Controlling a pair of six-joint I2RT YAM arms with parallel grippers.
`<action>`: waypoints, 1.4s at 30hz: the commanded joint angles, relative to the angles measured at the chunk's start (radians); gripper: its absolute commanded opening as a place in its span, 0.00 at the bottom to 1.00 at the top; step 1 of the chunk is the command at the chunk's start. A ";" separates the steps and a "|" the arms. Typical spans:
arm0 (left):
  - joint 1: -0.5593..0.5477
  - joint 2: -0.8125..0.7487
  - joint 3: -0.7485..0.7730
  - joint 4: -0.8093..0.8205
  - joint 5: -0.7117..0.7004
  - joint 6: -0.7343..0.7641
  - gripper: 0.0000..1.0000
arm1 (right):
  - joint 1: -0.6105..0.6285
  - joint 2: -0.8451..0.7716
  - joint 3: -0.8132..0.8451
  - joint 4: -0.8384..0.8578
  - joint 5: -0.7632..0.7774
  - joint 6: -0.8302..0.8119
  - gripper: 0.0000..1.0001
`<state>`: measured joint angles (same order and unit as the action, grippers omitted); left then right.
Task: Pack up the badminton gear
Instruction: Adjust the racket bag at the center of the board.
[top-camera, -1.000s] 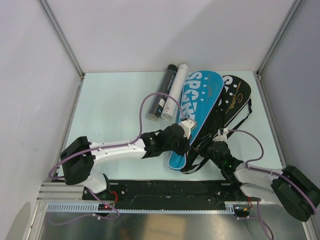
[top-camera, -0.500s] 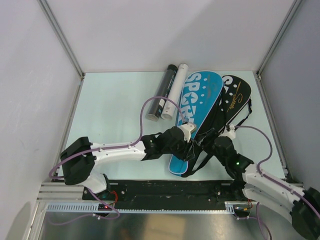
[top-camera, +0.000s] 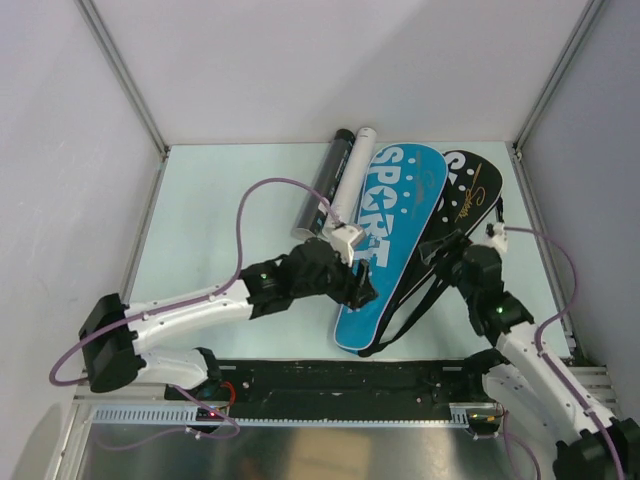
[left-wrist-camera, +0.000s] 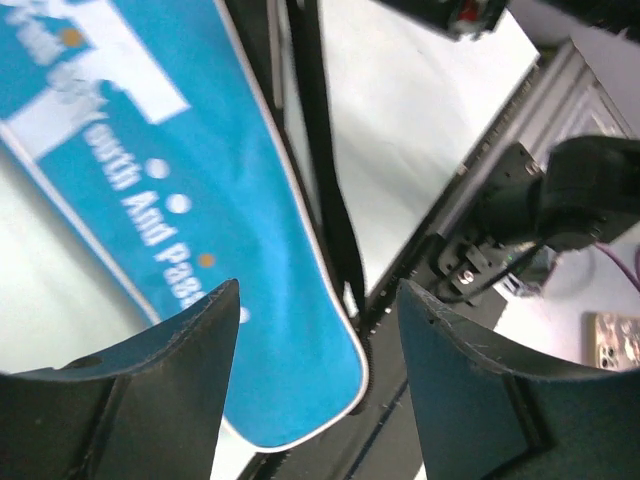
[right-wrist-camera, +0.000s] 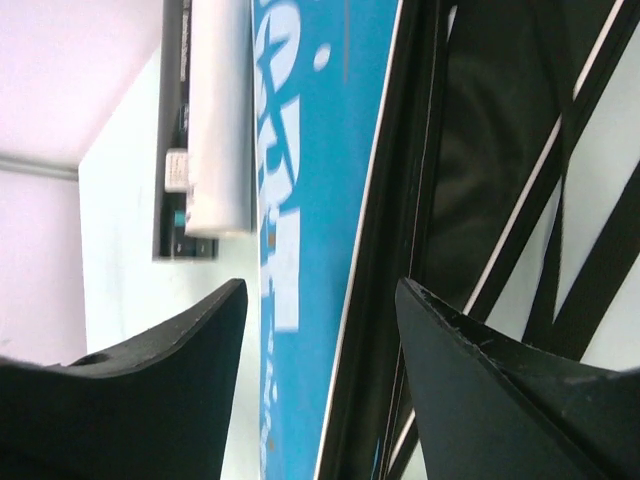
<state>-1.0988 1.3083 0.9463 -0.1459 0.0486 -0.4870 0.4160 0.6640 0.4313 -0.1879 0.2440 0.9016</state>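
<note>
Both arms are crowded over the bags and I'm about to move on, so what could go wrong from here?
1. Loose black straps trail beside the blue bag, near the open left gripper; a finger could snag them.
2. The blue bag overlaps the black bag, so dragging one may shift the other and nudge the white tube alongside, which may roll.
3. The right gripper, also open, hovers close by; the arms could collide.

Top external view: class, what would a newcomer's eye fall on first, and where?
The bright blue SPORT bag lies slanted right of centre, overlapping a black bag on its right. A black tube and a white tube lie side by side at its upper left.
</note>
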 joint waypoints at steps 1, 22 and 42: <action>0.079 -0.034 -0.044 -0.057 -0.042 0.052 0.68 | -0.215 0.121 0.095 0.076 -0.286 -0.140 0.66; 0.164 0.107 -0.068 -0.077 0.054 0.119 0.72 | -0.451 0.818 0.261 0.401 -0.759 -0.210 0.66; 0.066 0.065 0.000 -0.106 -0.127 0.182 0.69 | -0.369 0.728 0.259 0.161 -0.545 -0.209 0.74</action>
<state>-1.0035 1.3708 0.9203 -0.2562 -0.0628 -0.3298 0.0433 1.4380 0.6662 0.0547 -0.3801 0.7128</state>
